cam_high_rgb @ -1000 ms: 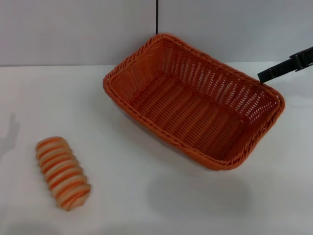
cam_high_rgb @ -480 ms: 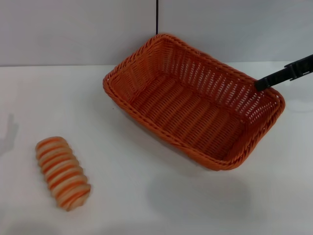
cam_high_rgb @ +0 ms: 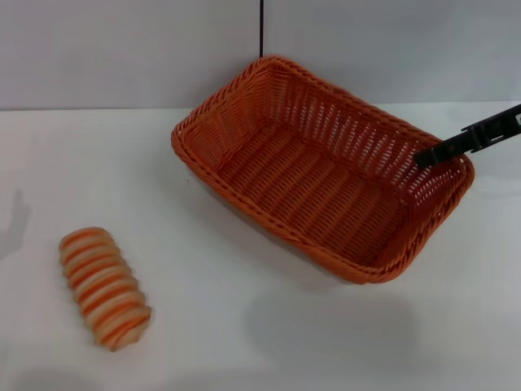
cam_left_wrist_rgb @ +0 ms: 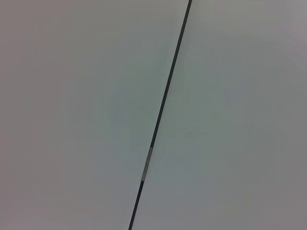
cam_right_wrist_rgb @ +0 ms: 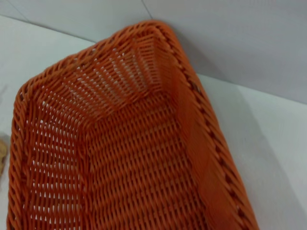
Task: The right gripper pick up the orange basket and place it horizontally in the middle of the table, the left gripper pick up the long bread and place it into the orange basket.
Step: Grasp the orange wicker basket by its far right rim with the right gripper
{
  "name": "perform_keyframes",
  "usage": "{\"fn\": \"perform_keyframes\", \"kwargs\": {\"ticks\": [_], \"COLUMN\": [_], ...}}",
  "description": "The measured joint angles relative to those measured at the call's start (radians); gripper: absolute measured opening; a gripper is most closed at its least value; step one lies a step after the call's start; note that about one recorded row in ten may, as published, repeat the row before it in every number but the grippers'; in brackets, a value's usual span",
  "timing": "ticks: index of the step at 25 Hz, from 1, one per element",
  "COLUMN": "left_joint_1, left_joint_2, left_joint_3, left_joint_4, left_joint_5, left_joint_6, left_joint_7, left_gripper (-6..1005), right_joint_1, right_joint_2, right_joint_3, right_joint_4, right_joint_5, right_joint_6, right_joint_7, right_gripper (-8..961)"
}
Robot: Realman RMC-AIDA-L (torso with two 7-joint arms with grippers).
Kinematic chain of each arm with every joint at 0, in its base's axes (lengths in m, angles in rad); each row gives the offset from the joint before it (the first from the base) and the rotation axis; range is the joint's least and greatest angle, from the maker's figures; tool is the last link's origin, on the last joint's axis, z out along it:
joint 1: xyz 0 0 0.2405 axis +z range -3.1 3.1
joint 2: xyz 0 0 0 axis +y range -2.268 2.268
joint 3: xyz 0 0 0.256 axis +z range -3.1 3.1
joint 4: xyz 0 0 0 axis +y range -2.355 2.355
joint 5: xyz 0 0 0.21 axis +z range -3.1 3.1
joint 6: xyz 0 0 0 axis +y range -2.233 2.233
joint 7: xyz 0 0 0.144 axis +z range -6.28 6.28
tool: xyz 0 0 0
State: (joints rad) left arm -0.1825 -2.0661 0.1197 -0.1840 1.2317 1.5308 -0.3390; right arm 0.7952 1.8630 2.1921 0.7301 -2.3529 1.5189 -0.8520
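Note:
The orange basket (cam_high_rgb: 321,175) lies at an angle on the white table (cam_high_rgb: 244,342), right of centre and toward the back. It fills the right wrist view, which looks down into the orange basket (cam_right_wrist_rgb: 129,158) from its right end. My right gripper (cam_high_rgb: 423,156) reaches in from the right edge of the head view as a thin black bar, with its tip over the basket's right rim. The long bread (cam_high_rgb: 104,287), striped tan and orange, lies on the table at the front left, well apart from the basket. My left gripper is out of view.
A grey wall (cam_high_rgb: 122,49) with a dark vertical seam (cam_high_rgb: 261,28) stands behind the table. The left wrist view shows only that wall and its seam (cam_left_wrist_rgb: 163,105). A faint shadow (cam_high_rgb: 16,220) falls on the table at the far left.
My right gripper has moved left and down, from outside the basket's right corner to over its right rim. Basket and bread have not moved.

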Motion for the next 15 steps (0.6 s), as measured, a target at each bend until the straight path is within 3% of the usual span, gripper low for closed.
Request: {"fn": "perform_keyframes", "kwargs": {"ticks": [9, 15], "left_joint_1": [0.000, 0.000], "left_joint_2": [0.000, 0.000], "left_joint_3": [0.000, 0.000], "left_joint_4": [0.000, 0.000], "left_joint_5": [0.000, 0.000], "left_joint_6": [0.000, 0.000], "left_joint_7": [0.000, 0.000], "left_gripper": [800, 800], "right_joint_1": [-0.004, -0.010], "right_joint_2": [0.021, 0.028], "right_joint_3": [0.000, 0.000], "right_joint_4": [0.000, 0.003], "right_joint_5": [-0.049, -0.050], "right_joint_6": [-0.022, -0.031], "right_joint_7": [-0.020, -0.050], "right_gripper": [736, 447]}}
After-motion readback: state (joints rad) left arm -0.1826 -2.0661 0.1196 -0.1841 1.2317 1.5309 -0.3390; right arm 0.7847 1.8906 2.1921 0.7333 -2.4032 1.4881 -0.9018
